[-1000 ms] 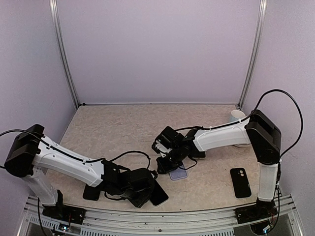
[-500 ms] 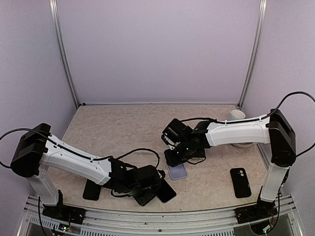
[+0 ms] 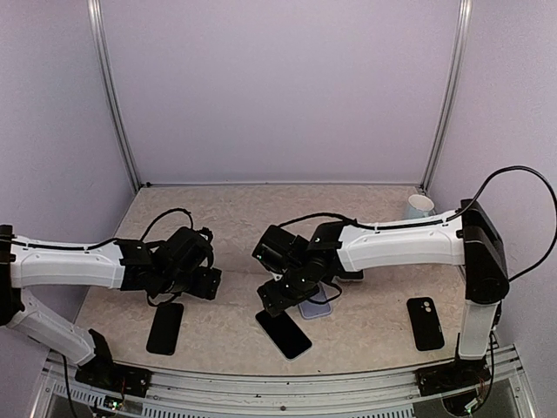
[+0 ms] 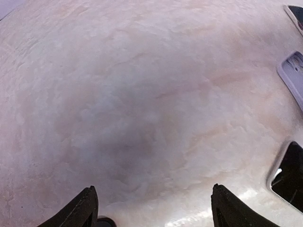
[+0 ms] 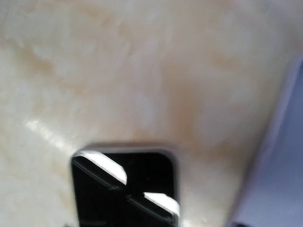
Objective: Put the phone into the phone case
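Observation:
The phone lies flat and screen up near the table's front centre, touched by neither gripper. The lavender phone case lies just right of it, partly under the right arm. My right gripper hovers over the phone's far end with its jaws spread. The right wrist view is blurred and shows the phone, the case edge and no fingers. My left gripper is further left, open and empty. The left wrist view has the phone and the case at its right edge.
A second black phone lies at the front left below the left gripper. A black phone with camera lenses up lies at the front right. A white cup stands at the back right. Another dark flat thing lies under the right arm.
The left arm has swung back to the left, leaving the phone on the table, and opened wider. The right gripper has moved left from the case to over the phone and opened.

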